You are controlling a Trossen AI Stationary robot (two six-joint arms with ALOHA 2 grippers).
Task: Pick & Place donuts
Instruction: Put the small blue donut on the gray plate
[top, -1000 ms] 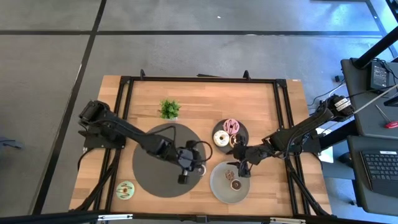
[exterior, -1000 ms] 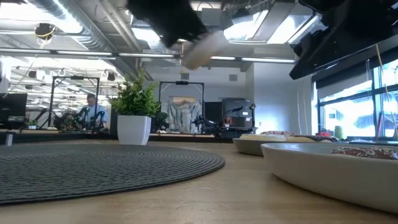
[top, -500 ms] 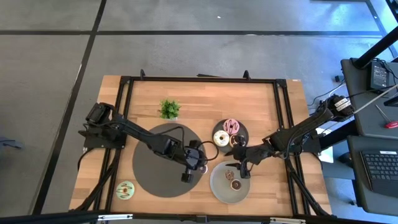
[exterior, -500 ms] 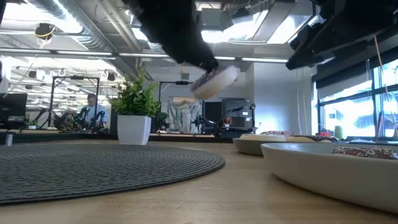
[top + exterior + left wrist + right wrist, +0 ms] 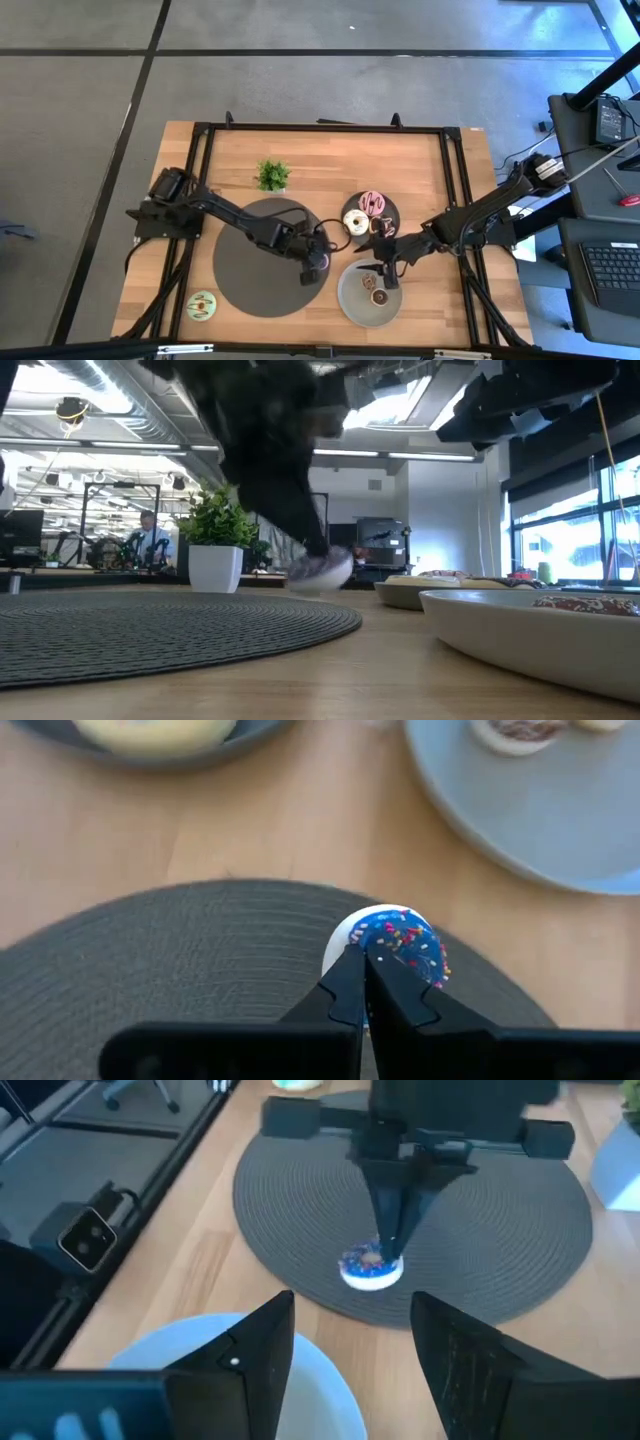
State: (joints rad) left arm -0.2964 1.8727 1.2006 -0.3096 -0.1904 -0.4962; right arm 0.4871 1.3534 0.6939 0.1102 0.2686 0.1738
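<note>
- small blue-iced sprinkled donut with white underside [image 5: 392, 942] pinched in left tool [image 5: 364, 982], fingers clenched on its edge; donut sits low over the near edge of the round dark grey woven mat [image 5: 268, 256], on the side toward the plates; touching the mat or just above, cannot tell
- same donut from right wrist view [image 5: 370, 1267], at mat rim, left tool [image 5: 393, 1240] coming down on it from above
- low view: left arm blurred, donut [image 5: 322, 568] near mat level
- right tool [image 5: 345, 1355] hovers over the large light grey plate [image 5: 351, 298], fingers spread apart, holding nothing
- light grey plate carries 1 brown-iced donut [image 5: 379, 296] plus another small one partly hidden under the right tool
- small dark grey plate [image 5: 392, 206] just beyond it holds a pink-iced donut [image 5: 372, 203] and a white-iced donut [image 5: 355, 221]
- green-iced donut [image 5: 202, 305] lies alone on the wooden counter [image 5: 330, 158] at the front left corner, close to the mat's edge
- small green plant in white pot [image 5: 272, 175] stands behind the mat
- low view: a person in the room far behind the counter
</note>
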